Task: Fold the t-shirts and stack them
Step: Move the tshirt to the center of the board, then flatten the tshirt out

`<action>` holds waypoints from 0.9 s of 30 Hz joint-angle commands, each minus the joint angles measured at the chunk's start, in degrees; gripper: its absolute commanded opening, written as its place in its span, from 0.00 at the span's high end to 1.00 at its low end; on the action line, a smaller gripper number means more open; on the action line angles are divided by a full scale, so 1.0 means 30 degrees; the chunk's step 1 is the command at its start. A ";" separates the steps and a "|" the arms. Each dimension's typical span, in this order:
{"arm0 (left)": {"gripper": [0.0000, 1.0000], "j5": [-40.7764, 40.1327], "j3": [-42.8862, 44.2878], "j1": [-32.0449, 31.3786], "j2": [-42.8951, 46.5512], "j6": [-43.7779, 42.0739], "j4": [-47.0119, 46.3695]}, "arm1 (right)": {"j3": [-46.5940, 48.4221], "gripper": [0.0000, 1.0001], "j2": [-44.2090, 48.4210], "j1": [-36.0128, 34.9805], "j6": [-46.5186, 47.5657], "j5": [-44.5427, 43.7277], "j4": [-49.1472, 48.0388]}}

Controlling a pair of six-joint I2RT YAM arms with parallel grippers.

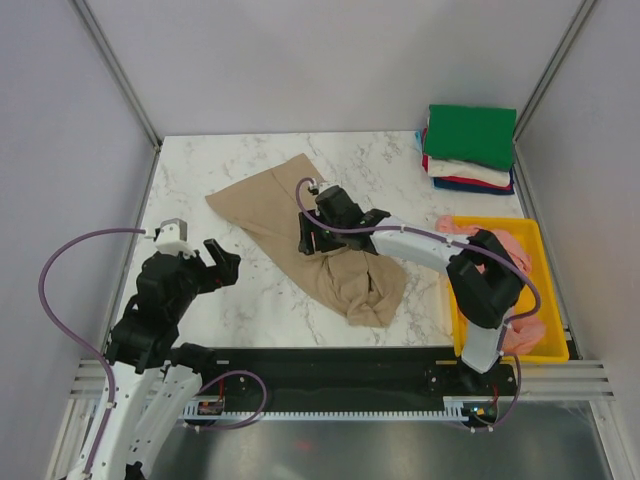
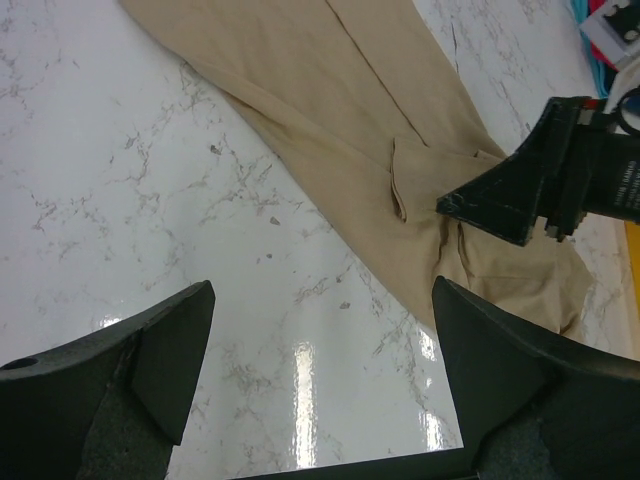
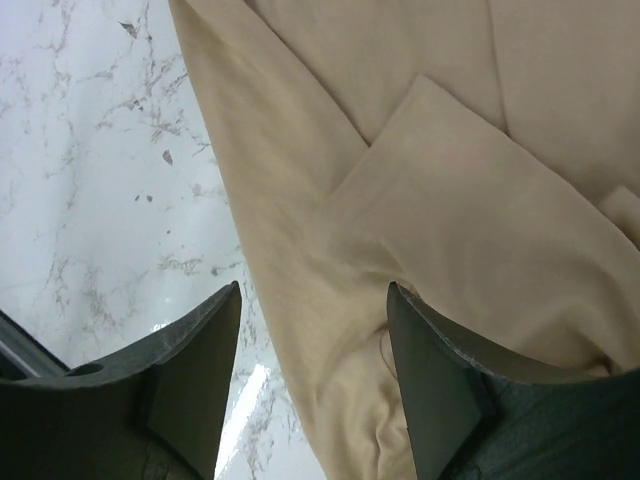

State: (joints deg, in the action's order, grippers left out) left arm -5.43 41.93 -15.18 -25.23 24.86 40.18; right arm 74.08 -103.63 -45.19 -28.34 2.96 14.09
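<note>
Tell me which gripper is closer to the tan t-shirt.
Right. The right gripper hangs open directly over the tan t-shirt; the left gripper sits open over the marble tabletop, off its left edge.

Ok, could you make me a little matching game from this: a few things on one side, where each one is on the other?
Things:
1. tan t-shirt
2. green t-shirt
3. pink t-shirt
4. left fingers

Places:
A. in the yellow tray
B. apart, above bare marble table
C. top of the folded stack, far right corner
D. rumpled, mid-table

Pairs: 1-D, 2-C, 3-A, 4-B.
</note>
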 commanded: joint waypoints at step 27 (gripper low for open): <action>0.03 0.0344 0.0522 0.0372 -0.1281 -0.0699 -0.0709 | 0.4399 1.00 -0.0714 -0.1343 0.2121 -0.7722 0.4825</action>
State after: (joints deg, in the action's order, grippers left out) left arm -5.39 41.93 -14.46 -26.00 24.82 40.16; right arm 86.35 -116.84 -49.01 -23.18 -15.57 26.65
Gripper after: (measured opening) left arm 0.972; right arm 0.020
